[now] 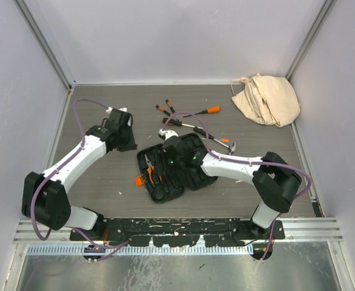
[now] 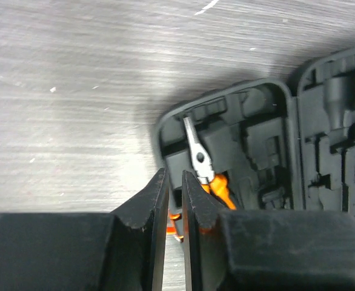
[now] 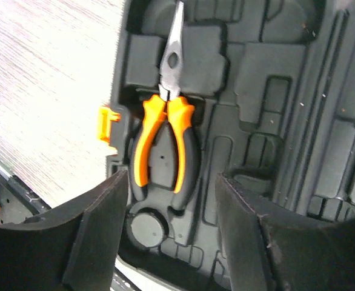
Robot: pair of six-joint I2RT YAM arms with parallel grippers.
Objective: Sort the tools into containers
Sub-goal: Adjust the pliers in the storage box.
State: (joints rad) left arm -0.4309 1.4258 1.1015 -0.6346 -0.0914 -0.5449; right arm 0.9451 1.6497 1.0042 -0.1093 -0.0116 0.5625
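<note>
The black tool case (image 1: 189,173) lies open on the table, moulded slots up, its orange latch (image 3: 108,124) on the left edge. Orange-handled pliers (image 3: 146,136) rest in a slot of its left half and also show in the left wrist view as pliers (image 2: 197,154). My right gripper (image 3: 171,179) hangs open just above the handles, fingers wide apart and touching nothing. My left gripper (image 2: 174,174) is raised beside the case's (image 2: 262,151) left edge with a narrow empty gap between its jaws. Several orange-and-black screwdrivers (image 1: 205,111) lie loose behind the case.
A beige cloth bag (image 1: 266,99) is slumped in the far right corner. A small hammer-like tool (image 1: 226,144) lies just right of the case, near my right arm's forearm. White walls enclose the table on three sides.
</note>
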